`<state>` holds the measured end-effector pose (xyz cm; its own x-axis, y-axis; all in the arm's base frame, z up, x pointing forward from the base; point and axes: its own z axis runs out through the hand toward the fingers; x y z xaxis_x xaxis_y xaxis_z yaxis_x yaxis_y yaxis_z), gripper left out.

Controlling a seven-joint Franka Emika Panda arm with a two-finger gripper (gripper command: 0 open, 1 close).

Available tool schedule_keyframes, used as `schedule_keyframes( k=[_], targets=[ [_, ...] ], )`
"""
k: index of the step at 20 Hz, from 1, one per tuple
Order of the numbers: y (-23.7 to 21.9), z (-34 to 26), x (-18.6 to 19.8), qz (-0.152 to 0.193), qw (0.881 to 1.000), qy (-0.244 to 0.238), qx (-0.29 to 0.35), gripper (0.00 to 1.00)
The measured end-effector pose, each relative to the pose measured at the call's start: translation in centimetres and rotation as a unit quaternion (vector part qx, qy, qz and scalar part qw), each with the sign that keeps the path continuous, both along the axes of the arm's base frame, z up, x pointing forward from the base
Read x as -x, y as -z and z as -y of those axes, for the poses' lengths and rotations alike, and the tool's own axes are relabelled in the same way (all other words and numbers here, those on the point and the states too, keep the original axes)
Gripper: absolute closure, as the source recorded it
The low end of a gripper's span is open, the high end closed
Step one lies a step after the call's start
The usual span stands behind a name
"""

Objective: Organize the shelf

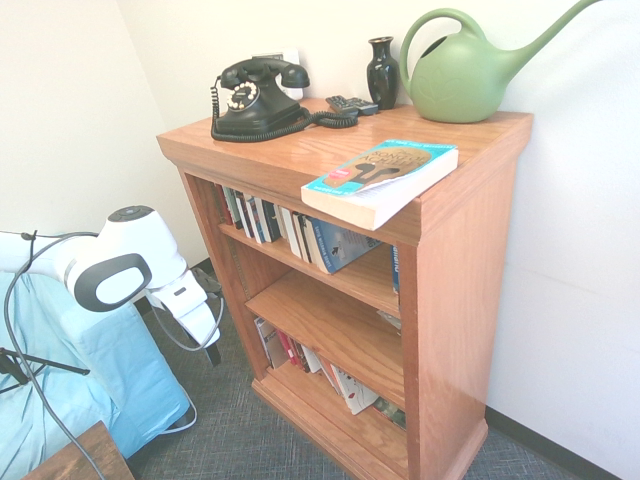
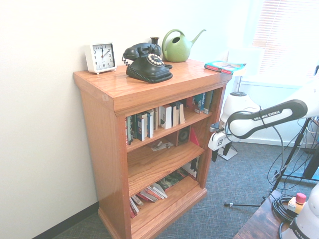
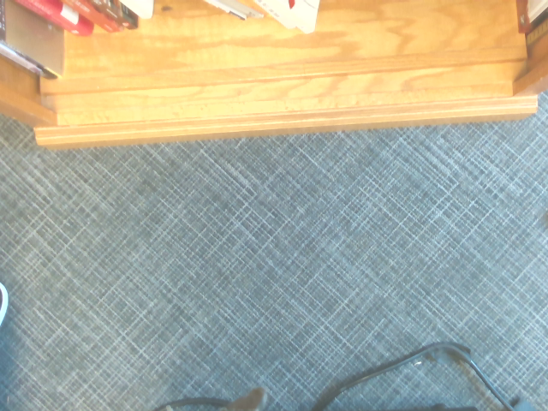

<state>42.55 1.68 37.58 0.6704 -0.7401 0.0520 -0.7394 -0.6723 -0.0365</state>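
The shelf is a reddish-brown wooden bookcase standing against a white wall. Its base board fills the edge of the wrist view. A teal paperback lies flat on the top, overhanging the front corner. Upright and leaning books fill the upper tier. More books lie slumped on the bottom tier. My gripper hangs in front of the shelf at middle-tier height, pointing down at the carpet, open and holding nothing.
On the top stand a black rotary telephone, a dark vase, a green watering can, a remote and a white clock. Grey carpet lies below. A blue-covered object and a wooden table corner stand nearby.
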Motion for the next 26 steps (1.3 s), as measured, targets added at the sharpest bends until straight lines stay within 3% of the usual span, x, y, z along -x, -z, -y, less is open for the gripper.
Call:
schedule_keyframes(
  k=[6, 10, 14, 21, 26],
  targets=[
    [-0.1, 0.3, -0.2, 0.006, 0.999, -0.022, 0.027, 0.00],
    [-1.2, 3.8, -0.2, 0.024, 0.992, -0.054, 0.109, 0.00],
    [-3.4, 9.4, 1.6, 0.039, 0.975, -0.070, 0.209, 0.00],
    [-9.1, 15.8, 6.0, 0.064, 0.921, -0.100, 0.372, 0.00],
    [-13.3, 17.8, 6.4, 0.084, 0.857, -0.133, 0.490, 0.00]
  ],
)
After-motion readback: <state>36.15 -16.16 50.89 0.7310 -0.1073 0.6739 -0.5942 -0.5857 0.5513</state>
